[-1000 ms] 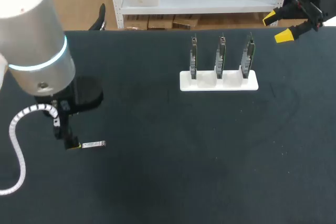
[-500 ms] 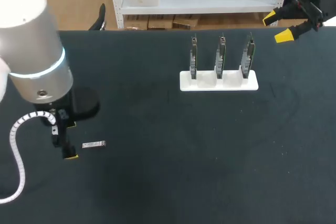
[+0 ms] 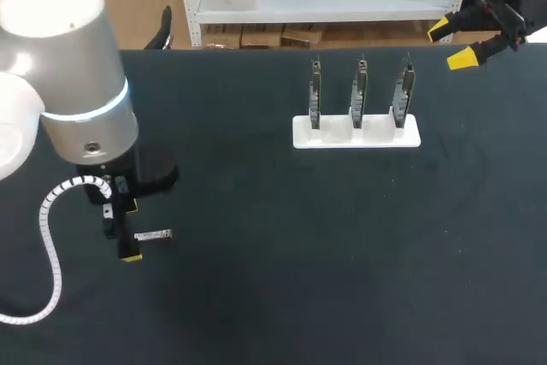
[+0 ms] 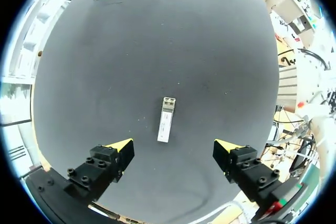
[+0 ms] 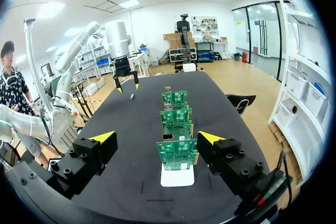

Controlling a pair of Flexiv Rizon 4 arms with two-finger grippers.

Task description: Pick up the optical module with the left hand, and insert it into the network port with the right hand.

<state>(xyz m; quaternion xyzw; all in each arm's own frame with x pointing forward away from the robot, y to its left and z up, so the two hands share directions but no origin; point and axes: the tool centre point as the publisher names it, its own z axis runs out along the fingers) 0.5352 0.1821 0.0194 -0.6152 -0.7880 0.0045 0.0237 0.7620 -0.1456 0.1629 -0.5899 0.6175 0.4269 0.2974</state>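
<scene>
1. The black table [image 3: 342,254] fills almost the whole head view.
2. My left arm, a big silver cylinder with a glowing ring [image 3: 81,83], stands in the left part of the frame. Compared with one second ago, its body has moved to the right in the frame.
3. The white holder with three upright green circuit boards [image 3: 356,132] stands in the upper middle-right of the head view, well apart from the module. It has not moved. In the right wrist view it [image 5: 177,176] is directly ahead of the gripper.
4. The right gripper [image 3: 453,43] is at the upper right corner, in the same place as before. Its jaws are spread wide with nothing between them [image 5: 156,137].
5. The left gripper [image 3: 131,231] hangs at the lower left, just beside the left end of the module. One second ago one yellow tip was close to this end. Its jaws are spread wide and touch nothing [image 4: 173,145].
6. The small silver rectangular optical module [image 3: 154,235] lies flat on the table, in the same place. Its long axis runs left to right in the head view. In the left wrist view it [image 4: 166,119] lies ahead of the gripper, pointing away from it, slightly tilted. I cannot tell which end is the plug.
</scene>
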